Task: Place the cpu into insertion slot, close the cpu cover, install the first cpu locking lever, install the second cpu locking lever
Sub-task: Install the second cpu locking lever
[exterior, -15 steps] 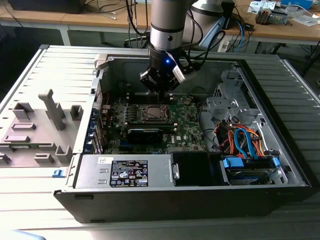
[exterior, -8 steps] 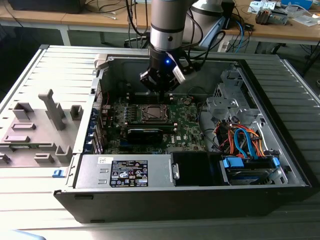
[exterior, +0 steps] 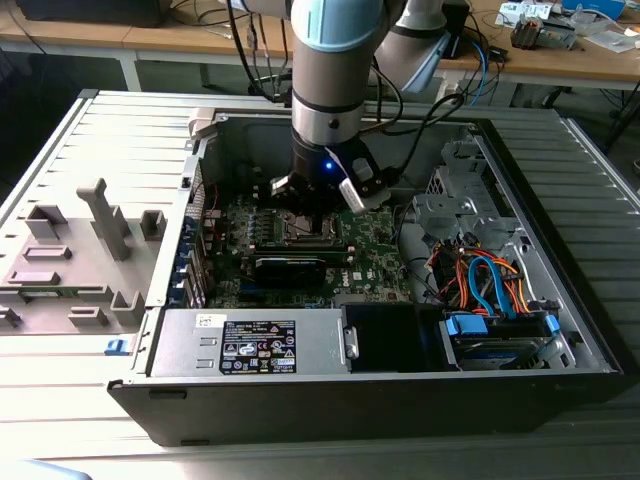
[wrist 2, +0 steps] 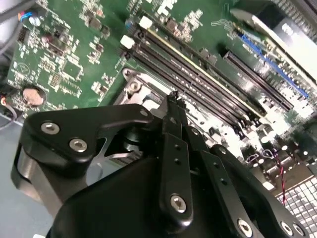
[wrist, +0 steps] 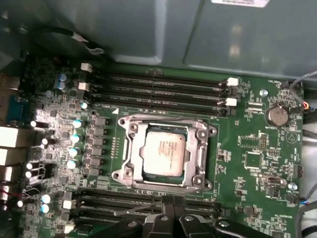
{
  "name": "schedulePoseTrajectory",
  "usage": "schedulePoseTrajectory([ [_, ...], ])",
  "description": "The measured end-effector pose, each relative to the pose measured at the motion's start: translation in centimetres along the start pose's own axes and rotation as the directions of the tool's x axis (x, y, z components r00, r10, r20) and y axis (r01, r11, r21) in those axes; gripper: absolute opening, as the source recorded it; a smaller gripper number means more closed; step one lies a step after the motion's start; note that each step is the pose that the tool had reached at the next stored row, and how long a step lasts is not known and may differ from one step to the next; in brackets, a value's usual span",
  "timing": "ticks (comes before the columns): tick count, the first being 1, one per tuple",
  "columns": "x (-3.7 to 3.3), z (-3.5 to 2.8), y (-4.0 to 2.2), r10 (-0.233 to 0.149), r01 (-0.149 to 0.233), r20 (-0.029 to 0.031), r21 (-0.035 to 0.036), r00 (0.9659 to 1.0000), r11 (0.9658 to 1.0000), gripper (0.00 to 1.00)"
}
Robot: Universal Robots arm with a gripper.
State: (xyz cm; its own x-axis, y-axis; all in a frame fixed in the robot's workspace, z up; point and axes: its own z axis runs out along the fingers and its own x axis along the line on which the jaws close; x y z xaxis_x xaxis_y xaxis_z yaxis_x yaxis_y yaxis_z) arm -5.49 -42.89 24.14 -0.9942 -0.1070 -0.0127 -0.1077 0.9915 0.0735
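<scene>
Gripper (wrist: pixel 167 210) narrowed, fingers (wrist 2: pixel 174 116) nearly together, holding nothing, poised just beside the insertion slot (wrist: pixel 165 154). Cpu (wrist: pixel 165 151) seated in that slot, cpu cover (wrist: pixel 198 148) framing it, mid-motherboard (wrist: pixel 257 163), between memory slots (wrist: pixel 163 89).

1. Gripper (wrist 2: pixel 172 99) in foreground: black fingers (wrist 2: pixel 174 163) meet at a narrow tip, nothing visibly held.
2. Tip sits over the silvery corner of the slot (wrist 2: pixel 136 84).
3. Green board (wrist 2: pixel 74 54) behind; long black memory slots (wrist 2: pixel 198 84) run diagonally just beside the slot.
4. Coin cell (wrist 2: pixel 33 95) near board edge.
</scene>
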Motion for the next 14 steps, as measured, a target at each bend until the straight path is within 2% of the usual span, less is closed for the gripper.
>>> schedulePoseTrajectory([
  [1, 0.26, 0.03, -0.05, 0.000, 0.000, 0.0008, -0.0080, 1.0000, 1.0000, 0.11],
  [3, 0.63, 0.10, -0.17, 0.000, 0.000, 0.0016, -0.0155, 1.0000, 0.9999, 0.11],
  [9, 1.80, 0.36, -0.82, 0.000, 0.000, 0.0022, -0.0198, 1.0000, 0.9998, 0.11],
  [14, 2.83, 1.32, -0.89, 0.000, 0.000, 0.0024, -0.0215, 1.0000, 0.9998, 0.11],
])
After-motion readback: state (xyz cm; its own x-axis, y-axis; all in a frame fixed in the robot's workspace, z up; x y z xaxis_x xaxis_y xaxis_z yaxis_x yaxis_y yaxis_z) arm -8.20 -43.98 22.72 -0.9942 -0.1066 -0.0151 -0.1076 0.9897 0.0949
